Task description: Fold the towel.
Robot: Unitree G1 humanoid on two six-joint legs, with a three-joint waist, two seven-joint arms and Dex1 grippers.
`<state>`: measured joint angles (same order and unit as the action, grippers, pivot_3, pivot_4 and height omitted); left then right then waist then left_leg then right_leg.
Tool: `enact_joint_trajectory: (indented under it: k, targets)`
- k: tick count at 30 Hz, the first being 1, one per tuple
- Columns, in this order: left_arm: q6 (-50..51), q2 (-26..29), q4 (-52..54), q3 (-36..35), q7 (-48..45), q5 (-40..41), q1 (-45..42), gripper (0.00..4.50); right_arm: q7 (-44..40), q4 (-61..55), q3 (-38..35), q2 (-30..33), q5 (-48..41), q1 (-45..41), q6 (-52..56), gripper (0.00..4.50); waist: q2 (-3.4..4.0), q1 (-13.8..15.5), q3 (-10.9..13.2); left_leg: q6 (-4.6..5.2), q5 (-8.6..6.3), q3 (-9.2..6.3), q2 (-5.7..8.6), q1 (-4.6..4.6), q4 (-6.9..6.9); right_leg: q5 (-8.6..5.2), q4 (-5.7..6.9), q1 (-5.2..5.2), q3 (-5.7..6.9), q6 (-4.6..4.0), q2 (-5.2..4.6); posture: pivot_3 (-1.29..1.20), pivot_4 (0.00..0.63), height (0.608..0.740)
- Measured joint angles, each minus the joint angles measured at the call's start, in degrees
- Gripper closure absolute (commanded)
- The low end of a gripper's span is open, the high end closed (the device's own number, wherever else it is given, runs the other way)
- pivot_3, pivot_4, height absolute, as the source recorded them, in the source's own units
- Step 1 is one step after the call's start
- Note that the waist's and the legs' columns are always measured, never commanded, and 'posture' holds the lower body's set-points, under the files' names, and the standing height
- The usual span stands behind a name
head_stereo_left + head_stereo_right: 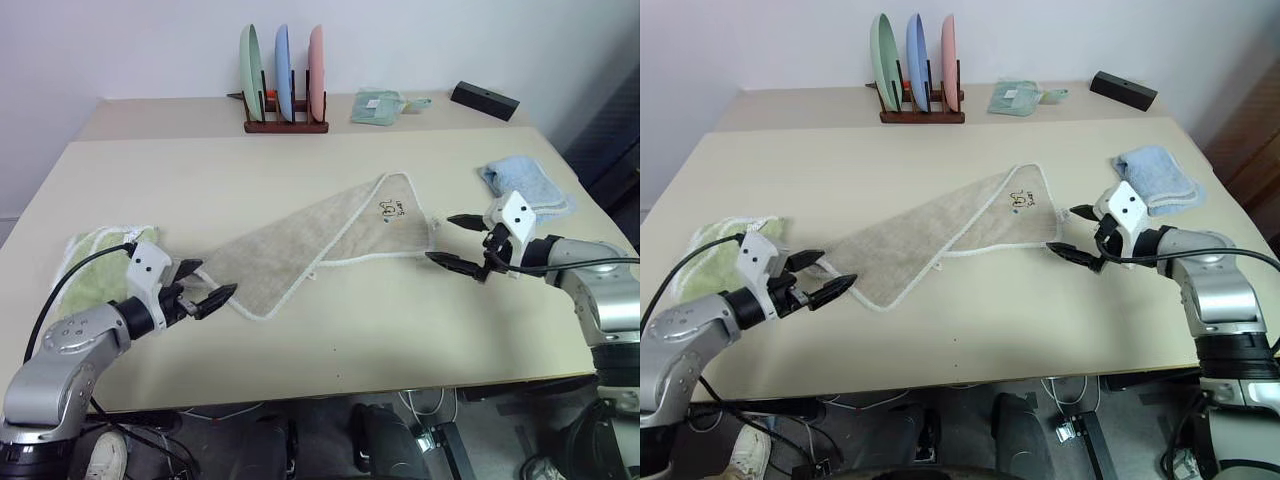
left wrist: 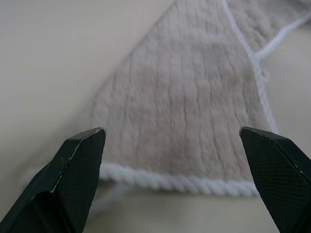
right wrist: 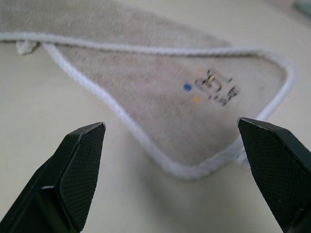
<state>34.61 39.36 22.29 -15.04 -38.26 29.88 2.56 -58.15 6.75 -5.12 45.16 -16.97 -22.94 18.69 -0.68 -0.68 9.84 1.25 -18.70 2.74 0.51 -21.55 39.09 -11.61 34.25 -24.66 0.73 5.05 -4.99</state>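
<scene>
Towel (image 1: 320,240), beige with white edging, lies flat on the table (image 1: 400,330) in front of the plate rack (image 1: 285,125), stretched diagonally. The left gripper (image 1: 205,288) is wide open and holds nothing; it sits just beside the towel's near corner. The right gripper (image 1: 455,242) is also wide open and empty, just beside the corner with the small dark mark (image 1: 390,209). Bare tabletop lies all along the towel's near edge.

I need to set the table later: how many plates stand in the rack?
3, all upright in the wooden rack at the table's far edge: the green plate on the left, the blue plate in the middle, the pink plate on the right. None seems hidden.
</scene>
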Motion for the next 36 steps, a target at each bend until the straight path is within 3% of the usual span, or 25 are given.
enact_joint_trajectory:
  k: [10,25,28,32,36]
  targets:
    - [-0.47,0.12,0.88,0.40,-0.38,-0.72,0.11,0.00,1.02,1.22,1.63,-1.82,0.51,-2.20,-0.52,0.05,0.00,0.09,0.00,0.00,0.00,0.00,0.01,-0.02,-0.01,0.00,-0.02,-0.01,0.01,0.00,0.00,0.00,0.150,0.740]
    - [-1.44,2.50,-1.21,5.75,-7.94,-1.26,-4.75,0.00,0.59,-6.32,1.54,-1.40,-2.39,4.68,4.76,0.05,0.01,-0.02,0.00,0.00,0.00,-0.01,0.01,-0.01,-0.01,0.00,0.01,-0.02,0.02,0.00,0.01,0.00,0.150,0.740]
    - [-1.58,4.55,-1.97,10.38,-11.48,-2.44,-8.32,0.00,2.00,-7.41,1.34,-1.99,-2.64,4.79,5.52,0.05,0.01,0.07,0.00,0.00,0.01,-0.01,0.01,0.00,0.00,0.00,0.01,0.00,0.02,-0.01,0.02,0.00,0.150,0.740]
    - [-4.25,4.43,-3.85,22.62,-15.53,-8.76,-15.31,0.00,3.58,-9.58,1.63,-4.28,-3.00,5.81,5.82,0.05,0.02,0.32,0.00,0.03,0.00,0.00,0.06,-0.02,0.02,0.00,-0.02,0.02,0.03,0.00,0.02,0.00,0.150,0.740]
    - [-5.26,4.51,-6.72,25.55,-16.18,-12.22,-16.87,0.00,5.86,-11.51,1.27,-4.75,-3.10,7.19,5.99,0.05,0.03,-0.14,0.00,0.05,-0.01,0.01,0.03,-0.04,0.01,0.01,0.02,-0.04,0.03,0.02,0.07,0.00,0.150,0.740]
